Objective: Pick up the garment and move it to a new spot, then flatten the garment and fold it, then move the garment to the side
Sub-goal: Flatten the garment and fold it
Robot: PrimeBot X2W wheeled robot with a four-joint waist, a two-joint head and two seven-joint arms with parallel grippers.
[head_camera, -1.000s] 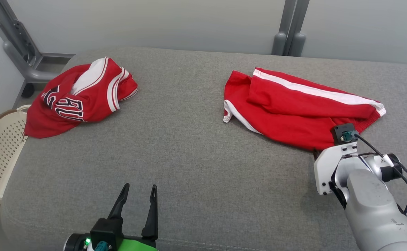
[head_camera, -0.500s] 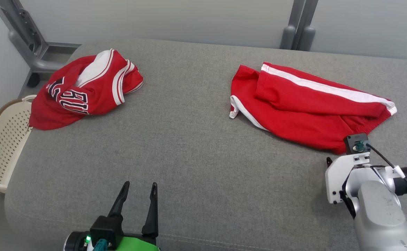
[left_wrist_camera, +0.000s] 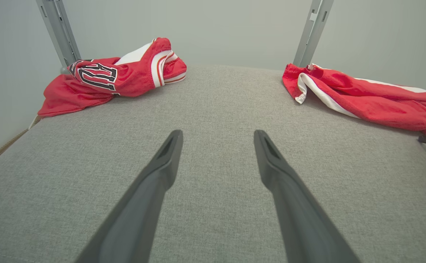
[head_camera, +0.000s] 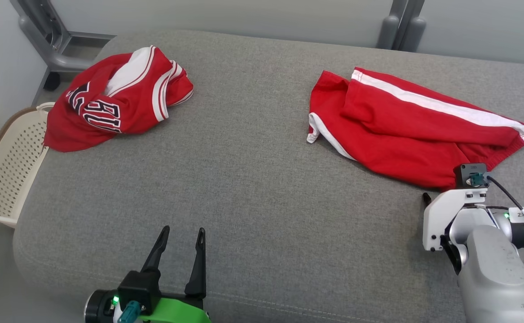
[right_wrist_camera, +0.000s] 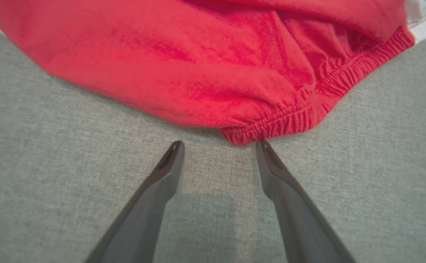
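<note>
Red shorts (head_camera: 405, 130) with a white side stripe lie crumpled on the right of the grey cushion (head_camera: 253, 179). My right gripper (right_wrist_camera: 219, 144) is open just short of the gathered waistband (right_wrist_camera: 271, 126), its right fingertip (right_wrist_camera: 263, 146) at the hem, nothing between the fingers. In the head view the right wrist (head_camera: 450, 211) covers most of that hand. A red jersey (head_camera: 118, 103) with white trim and dark lettering is bunched at the far left. My left gripper (head_camera: 183, 231) stands open and empty over the near edge, far from both garments.
A cream perforated basket (head_camera: 6, 175) stands on the floor beside the cushion's left end. Grey metal frame legs (head_camera: 41, 36) rise behind the far corners in front of a pale wall. Bare cushion stretches between the two garments.
The head camera has shifted, so everything sits further right and up in the picture. My right gripper has moved down slightly at the shorts' waistband. The left gripper has kept its pose.
</note>
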